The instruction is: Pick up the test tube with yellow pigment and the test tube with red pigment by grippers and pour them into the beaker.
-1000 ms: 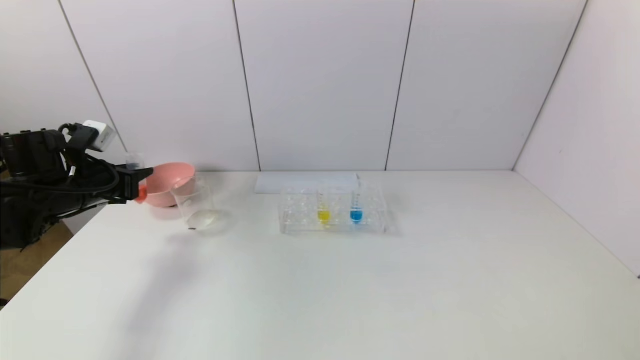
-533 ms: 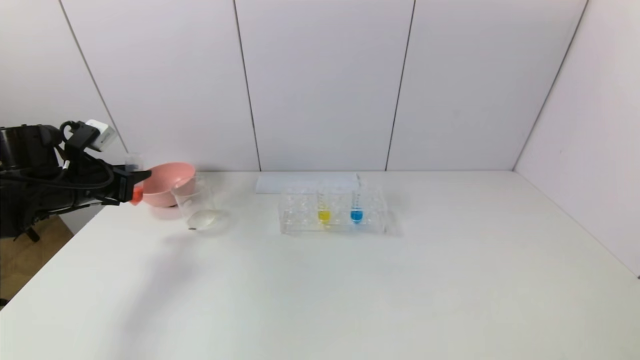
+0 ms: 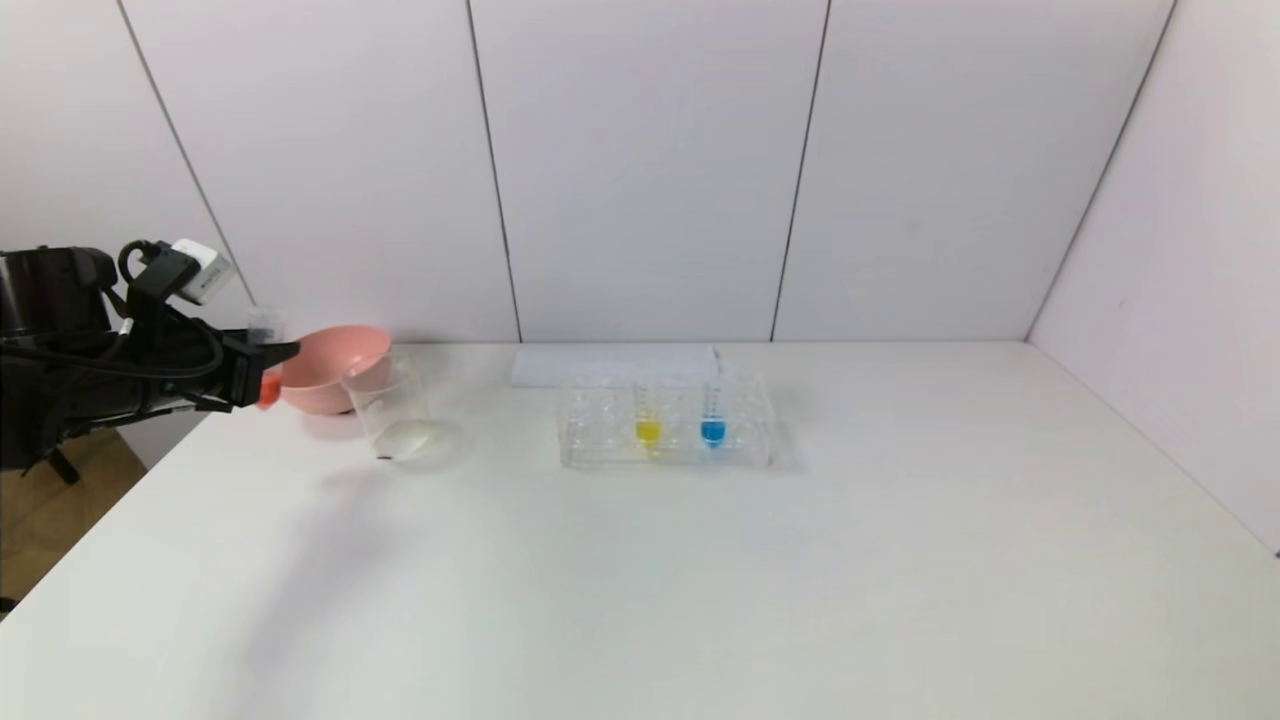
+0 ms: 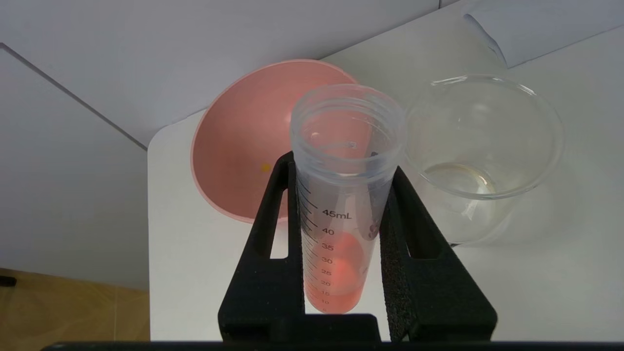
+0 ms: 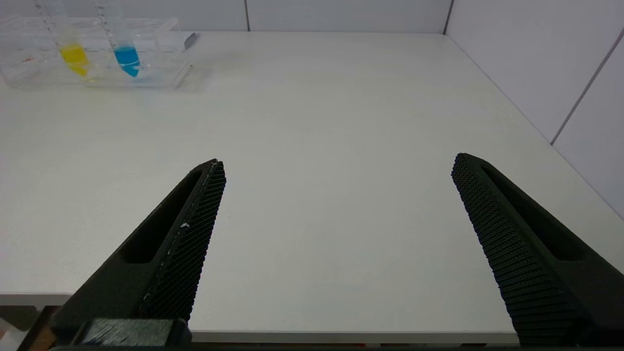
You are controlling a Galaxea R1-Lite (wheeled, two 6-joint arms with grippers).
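The left gripper [image 3: 262, 368], clamped on the red tube [image 4: 341, 195], holds still near the beaker [image 3: 388, 405], beside the pink bowl [image 3: 330, 365]. Yellow tube [image 3: 647, 412] stays racked. The right gripper [image 5: 336, 204] waits wide open.

Head view high over table [image 3: 700, 580], wrist views low, only the right one sharing rack [image 3: 665, 425].

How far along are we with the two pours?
Done: nothing poured; the clear glass beaker holds no colour.
In hand: the left gripper clamps the clear graduated tube with red liquid, upright, beside the pink bowl and beaker.
Left: tipping red in, then the yellow-tipped tube, standing in the clear rack. The right gripper waits open.
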